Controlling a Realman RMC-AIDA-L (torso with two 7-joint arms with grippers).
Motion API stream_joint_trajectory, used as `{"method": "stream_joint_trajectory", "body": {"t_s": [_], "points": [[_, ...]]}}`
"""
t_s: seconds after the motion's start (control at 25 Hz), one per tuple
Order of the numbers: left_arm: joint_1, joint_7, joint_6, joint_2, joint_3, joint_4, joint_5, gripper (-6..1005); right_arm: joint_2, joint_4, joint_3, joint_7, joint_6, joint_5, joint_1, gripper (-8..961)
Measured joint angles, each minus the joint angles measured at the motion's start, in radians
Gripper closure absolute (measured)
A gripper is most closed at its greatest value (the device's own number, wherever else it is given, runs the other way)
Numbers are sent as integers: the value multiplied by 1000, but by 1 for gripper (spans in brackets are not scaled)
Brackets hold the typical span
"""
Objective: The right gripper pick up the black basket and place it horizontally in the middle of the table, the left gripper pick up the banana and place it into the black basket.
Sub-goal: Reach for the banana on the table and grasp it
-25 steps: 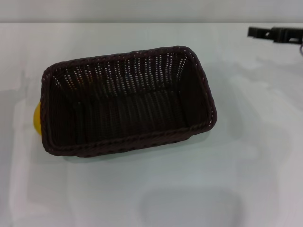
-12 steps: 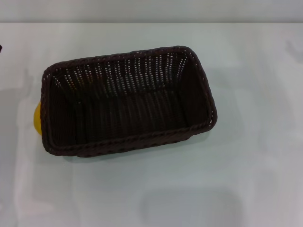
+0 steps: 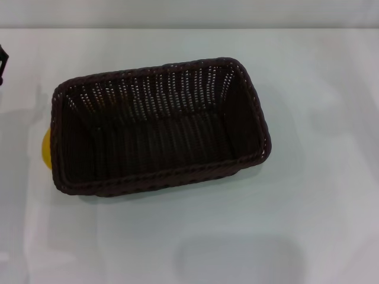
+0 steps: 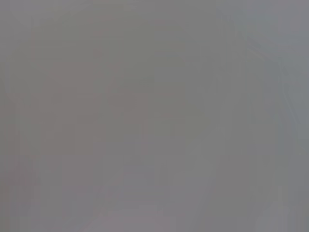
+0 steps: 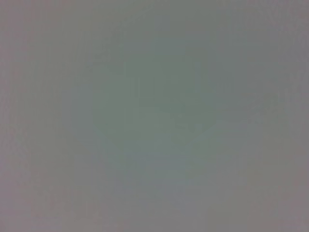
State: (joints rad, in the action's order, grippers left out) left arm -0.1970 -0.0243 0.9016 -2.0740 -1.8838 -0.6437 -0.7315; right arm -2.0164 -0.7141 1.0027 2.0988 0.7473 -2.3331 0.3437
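The black basket lies lengthwise across the middle of the white table, open side up and empty. The banana shows only as a small yellow patch behind the basket's left end, mostly hidden by the rim. A small black part of my left gripper enters at the far left edge of the head view, above and left of the basket. My right gripper is out of view. Both wrist views show only plain grey.
The table's far edge runs along the top of the head view against a pale wall.
The right gripper left the top right corner of the head view a second ago. The left gripper has come into view at the far left edge. Basket and banana have not moved.
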Motion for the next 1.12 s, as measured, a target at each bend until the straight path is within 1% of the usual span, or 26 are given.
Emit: {"method": "stream_joint_trajectory", "body": {"t_s": [0.08, 0.2, 0.4, 0.52, 0.6, 0.72, 0.8, 0.92, 1.04, 1.12], "points": [[-1, 0, 0, 0, -2, -3, 0, 125, 1, 55, -5, 110, 100, -68, -1, 94], [-6, 0, -6, 0, -2, -9, 16, 125, 3, 93, 2, 200, 199, -77, -1, 94], [-7, -1, -29, 0, -5, -27, 35, 125, 5, 110, 3, 214, 235, -78, -5, 94], [11, -33, -116, 4, 2, -88, 46, 125, 8, 114, 4, 210, 233, -78, -9, 94], [36, -93, -155, 6, 4, -144, 47, 125, 8, 116, 4, 209, 225, -79, -12, 94], [90, -237, -199, -2, 20, -247, 41, 125, 8, 119, 8, 209, 219, -79, -13, 94], [133, -315, -276, -4, 38, -347, 28, 125, 9, 121, 8, 209, 219, -80, -14, 94], [192, -388, -372, -3, 59, -472, 12, 125, 11, 128, 5, 209, 217, -81, -15, 94], [247, -439, -431, -5, 71, -568, 11, 126, 13, 135, 1, 209, 215, -81, -15, 94], [282, -460, -500, -5, 80, -639, 10, 126, 16, 140, 0, 209, 215, -82, -15, 94]]}}
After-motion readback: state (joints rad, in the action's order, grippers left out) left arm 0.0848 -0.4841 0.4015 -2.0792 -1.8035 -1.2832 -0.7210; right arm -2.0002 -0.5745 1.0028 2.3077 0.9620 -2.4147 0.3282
